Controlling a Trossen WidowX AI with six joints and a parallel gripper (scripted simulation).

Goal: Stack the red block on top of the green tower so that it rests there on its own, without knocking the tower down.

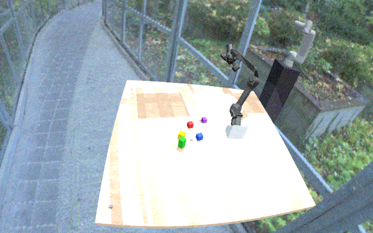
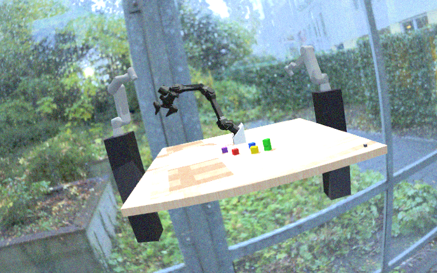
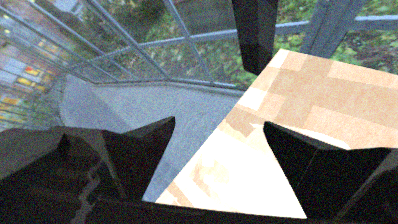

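Observation:
The red block (image 1: 190, 124) (image 2: 235, 151) lies by itself on the wooden table (image 1: 211, 188) (image 2: 281, 162), between the purple block and the yellow block. The green tower (image 1: 181, 142) (image 2: 267, 144) stands upright close by the yellow block, with nothing on top. My gripper (image 1: 228, 63) (image 2: 161, 114) (image 3: 218, 122) is open and empty. It hangs high in the air, well away from the red block and the tower. The wrist view shows neither of them, only a part of the table and the ground beyond.
A yellow block (image 1: 181, 134) (image 2: 254, 149), a blue block (image 1: 199, 136) (image 2: 251, 145) and a purple block (image 1: 204, 120) (image 2: 224, 149) lie near the red one. A tiny dark cube (image 1: 110, 206) (image 2: 365, 145) lies near a far corner. Grey arms on black pedestals stand beyond the table.

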